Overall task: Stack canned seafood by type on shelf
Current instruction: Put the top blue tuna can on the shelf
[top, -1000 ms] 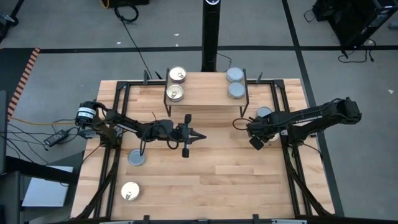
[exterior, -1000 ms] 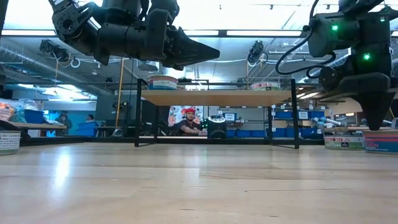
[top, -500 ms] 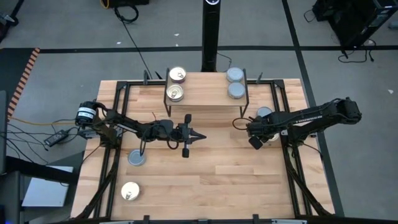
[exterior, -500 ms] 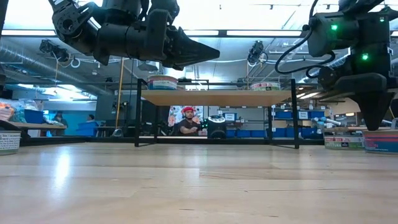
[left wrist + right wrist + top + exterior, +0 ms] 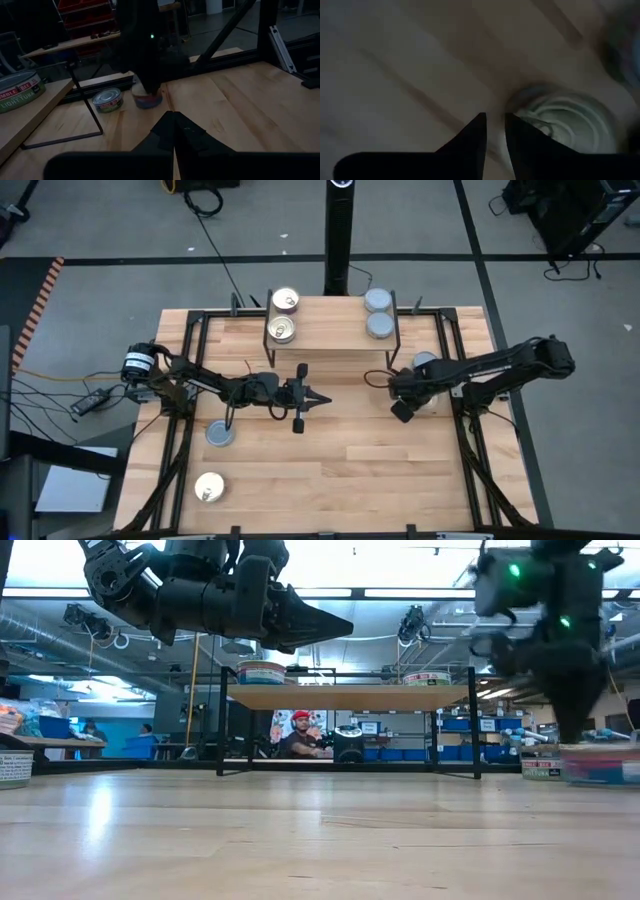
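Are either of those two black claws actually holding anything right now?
No. The left gripper is shut on nothing; the right gripper hovers, slightly parted, beside a round grey-lidded tin.

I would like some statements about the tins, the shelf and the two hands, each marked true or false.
1. The shelf carries four tins. True.
2. All tins on the shelf have gold lids. False: two are gold, two blue-grey.
3. The left hand is shut and holds nothing. True.
4. The right hand is over the shelf. False: it is beside the shelf, near a tin on the table.
5. No tins lie near the left arm. False: two do.
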`<state>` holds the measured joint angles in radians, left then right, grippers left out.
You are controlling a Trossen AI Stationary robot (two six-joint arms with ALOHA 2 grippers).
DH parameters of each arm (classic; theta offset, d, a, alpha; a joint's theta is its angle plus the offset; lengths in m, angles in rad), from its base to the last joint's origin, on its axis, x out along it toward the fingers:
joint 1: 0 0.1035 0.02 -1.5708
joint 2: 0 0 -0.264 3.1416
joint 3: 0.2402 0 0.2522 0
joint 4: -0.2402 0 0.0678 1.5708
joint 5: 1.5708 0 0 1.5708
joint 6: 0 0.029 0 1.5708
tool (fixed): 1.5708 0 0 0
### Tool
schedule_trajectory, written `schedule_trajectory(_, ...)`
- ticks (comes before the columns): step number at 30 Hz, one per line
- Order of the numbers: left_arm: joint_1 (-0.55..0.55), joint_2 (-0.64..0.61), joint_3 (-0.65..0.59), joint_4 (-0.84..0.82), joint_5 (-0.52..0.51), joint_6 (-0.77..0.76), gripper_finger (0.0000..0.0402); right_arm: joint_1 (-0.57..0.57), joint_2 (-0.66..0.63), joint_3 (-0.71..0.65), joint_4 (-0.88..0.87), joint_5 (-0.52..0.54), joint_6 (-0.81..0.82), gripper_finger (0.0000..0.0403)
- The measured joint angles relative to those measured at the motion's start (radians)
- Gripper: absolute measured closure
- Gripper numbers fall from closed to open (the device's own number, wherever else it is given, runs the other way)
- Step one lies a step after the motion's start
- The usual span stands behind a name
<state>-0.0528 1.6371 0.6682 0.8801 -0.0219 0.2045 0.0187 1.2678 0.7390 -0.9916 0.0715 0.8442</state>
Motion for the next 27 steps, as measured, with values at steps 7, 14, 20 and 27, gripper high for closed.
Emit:
schedule_trajectory(7,0.0,0.0,0.0,-0.003,-0.003,0.0,0.0396,0.014,0.002,0.092,0.035,-0.016,-0.06,0.032)
schedule_trajectory(14,0.0,0.0,0.0,-0.022,-0.003,-0.001,0.0396,0.099,0.003,0.107,-0.131,0.007,-0.062,0.031)
schedule_trajectory(20,0.0,0.0,0.0,-0.022,-0.003,-0.007,0.0396,0.138,0.029,0.036,-0.13,0.014,-0.059,0.0308)
schedule_trajectory(27,0.0,0.0,0.0,-0.018,-0.003,-0.007,0.0396,0.165,0.073,0.002,-0.101,0.015,-0.087,0.0319)
